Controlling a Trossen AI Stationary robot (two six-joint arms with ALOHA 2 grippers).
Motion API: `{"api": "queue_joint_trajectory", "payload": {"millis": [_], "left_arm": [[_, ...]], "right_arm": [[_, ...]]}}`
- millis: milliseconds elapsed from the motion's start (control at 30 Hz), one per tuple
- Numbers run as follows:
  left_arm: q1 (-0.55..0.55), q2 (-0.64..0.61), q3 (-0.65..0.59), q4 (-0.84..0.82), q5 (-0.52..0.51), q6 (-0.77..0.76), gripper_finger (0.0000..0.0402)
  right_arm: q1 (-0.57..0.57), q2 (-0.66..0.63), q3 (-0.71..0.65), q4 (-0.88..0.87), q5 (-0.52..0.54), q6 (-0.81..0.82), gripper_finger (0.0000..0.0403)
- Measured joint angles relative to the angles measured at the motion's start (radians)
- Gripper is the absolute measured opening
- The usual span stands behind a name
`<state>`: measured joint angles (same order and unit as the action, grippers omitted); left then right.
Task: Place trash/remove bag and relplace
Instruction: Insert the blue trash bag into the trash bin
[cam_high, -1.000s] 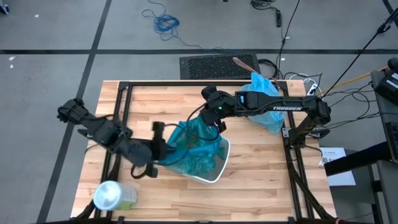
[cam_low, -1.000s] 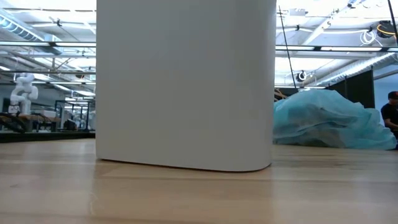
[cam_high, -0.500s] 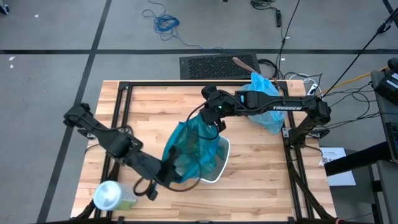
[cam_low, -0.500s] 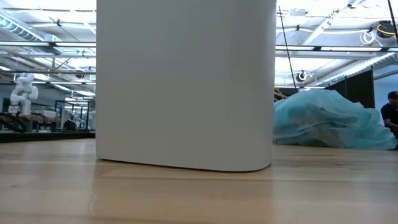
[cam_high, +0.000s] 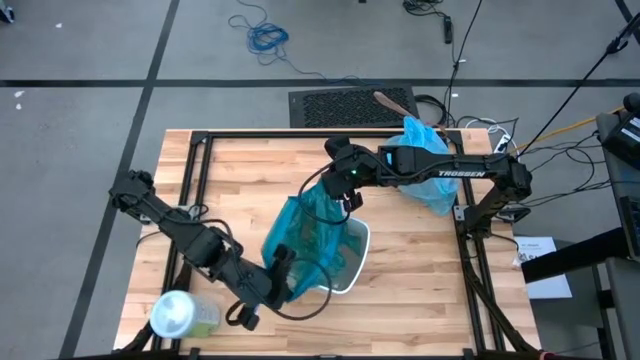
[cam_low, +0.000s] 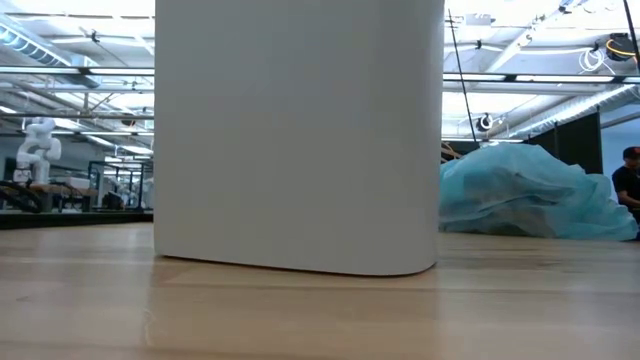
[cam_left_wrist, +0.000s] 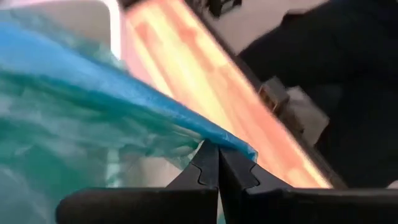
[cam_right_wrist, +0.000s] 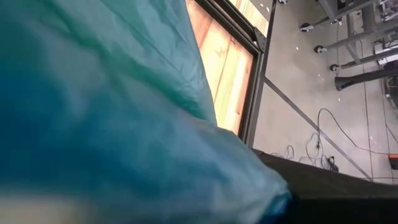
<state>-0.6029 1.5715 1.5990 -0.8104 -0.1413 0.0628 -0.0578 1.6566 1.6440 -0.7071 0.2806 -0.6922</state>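
Nearest the bottom of the high view, the left gripper (cam_high: 283, 268) sits at the lower centre of the frame, jaws pinched on the front hem of the teal-green bag (cam_high: 305, 240). The left wrist view confirms it: the two dark fingers (cam_left_wrist: 211, 168) meet with a thin fold of blue-green film (cam_left_wrist: 124, 99) caught between them. Just beyond, the white bin (cam_high: 352, 262) shows only its rim to the right of the bag, which is draped over its mouth. Further up, centre frame, the right gripper (cam_high: 345, 196) clamps the bag's back edge; its wrist view is swamped by plastic (cam_right_wrist: 112, 112), so the fingers themselves are hidden, but the film hangs from that grip.

The task's pale-blue liner (cam_high: 425, 165) lies bunched at the upper right of the table, under the right arm, apart from the bin.

Risk here, I'd say: two pinches pulling opposite ways on thin film could tear it or slip a hem free, and a sideways tug could tip the bin.

The low view shows the bin wall (cam_low: 300, 130) standing flat and upright on the table, which the overhead cannot; it shows neither gripper. A pale-green container (cam_high: 180, 315) stands at lower left.
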Motion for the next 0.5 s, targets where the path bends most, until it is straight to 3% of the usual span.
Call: {"api": "queue_joint_trajectory", "payload": {"millis": [200, 400, 500], "left_arm": [[-0.046, -0.048, 0.024, -0.093, -0.129, -0.080, 0.0001], [-0.071, -0.070, 0.058, -0.107, -0.162, -0.085, 0.0001], [-0.085, -0.070, 0.086, -0.192, -0.214, -0.121, 0.0001]], "right_arm": [[0.000, 0.000, 0.000, -0.001, 0.002, -0.003, 0.0000], [0.000, 0.000, 0.000, -0.001, 0.002, -0.001, 0.0000], [0.000, 0.000, 0.000, -0.001, 0.002, -0.001, 0.0000]]}}
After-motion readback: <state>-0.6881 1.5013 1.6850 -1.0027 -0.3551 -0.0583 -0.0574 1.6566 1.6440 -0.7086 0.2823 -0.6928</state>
